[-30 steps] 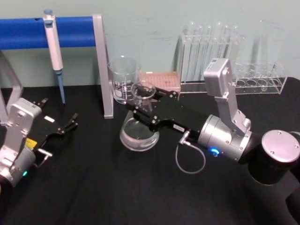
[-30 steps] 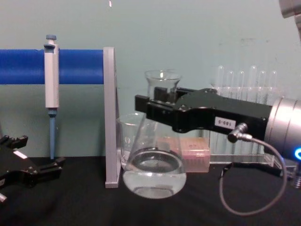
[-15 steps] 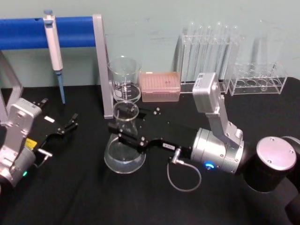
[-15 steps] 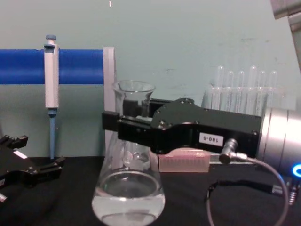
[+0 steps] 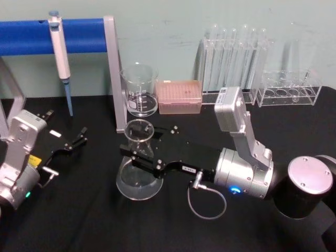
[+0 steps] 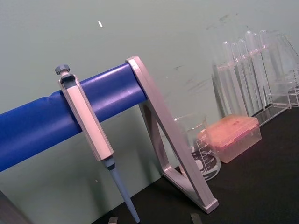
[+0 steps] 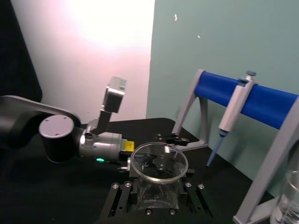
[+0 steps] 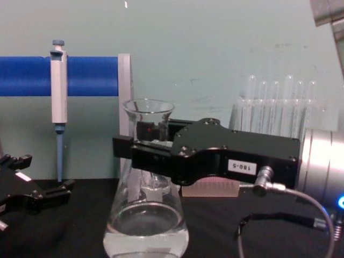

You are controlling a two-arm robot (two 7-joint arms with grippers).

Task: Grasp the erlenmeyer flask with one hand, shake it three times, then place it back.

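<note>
The black boxy right pincer (image 5: 137,156) is pinching the neck of the clear glass conical flask (image 5: 137,184). The flask is upright, in front of the straight-sided glass beaker (image 5: 139,92). Whether its base touches the black worktop (image 5: 94,220) I cannot tell. The left pincer (image 5: 79,137) rests spread at the left.

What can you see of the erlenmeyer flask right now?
The erlenmeyer flask is clear glass: wide conical body, narrow neck, flared open rim. It stands upright with clear liquid pooled in the bottom. The right gripper has its black jaws shut on the neck, just below the rim. The flask is in front of the beaker and apart from it. Whether the base touches the black table is unclear.
</note>
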